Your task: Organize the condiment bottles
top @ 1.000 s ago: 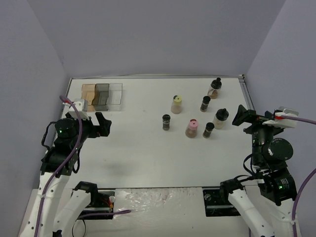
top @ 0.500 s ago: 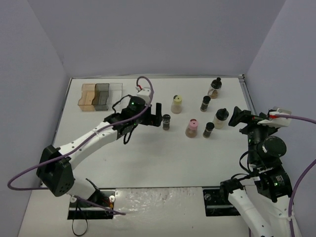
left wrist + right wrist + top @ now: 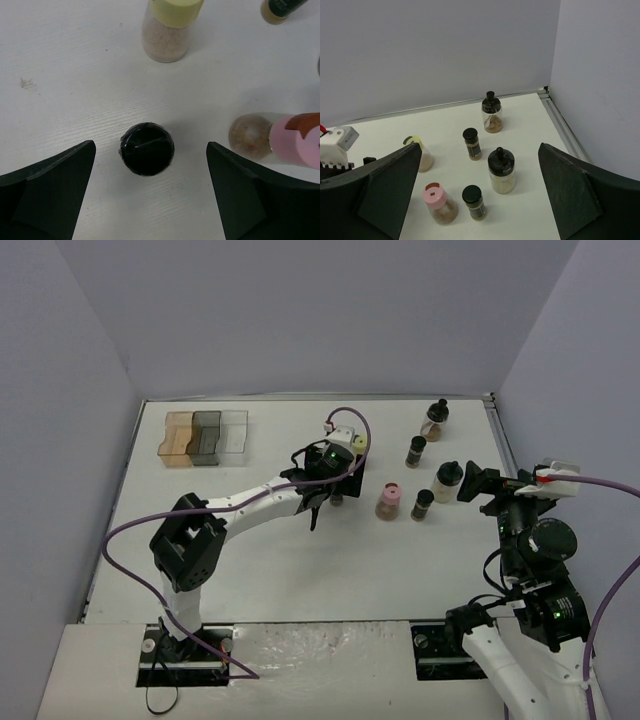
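Note:
My left gripper [image 3: 325, 502] is open and points down over a narrow dark black-capped bottle [image 3: 337, 500]. In the left wrist view its black cap [image 3: 146, 148] sits between the spread fingers [image 3: 60, 175], untouched. The yellow-capped bottle [image 3: 359, 443] stands just beyond it, and the pink-capped bottle [image 3: 389, 502] stands to its right. Two more narrow dark bottles [image 3: 423, 505] [image 3: 416, 450] and two knob-capped clear bottles [image 3: 435, 420] [image 3: 447, 480] stand at the right. My right gripper [image 3: 478, 488] is open and empty, raised beside the nearer knob-capped bottle [image 3: 501, 170].
A three-compartment tray [image 3: 203, 435] of brown, grey and clear sections stands at the far left of the white table. Grey walls close the table at the back and on both sides. A metal rail [image 3: 505, 455] runs along the right edge.

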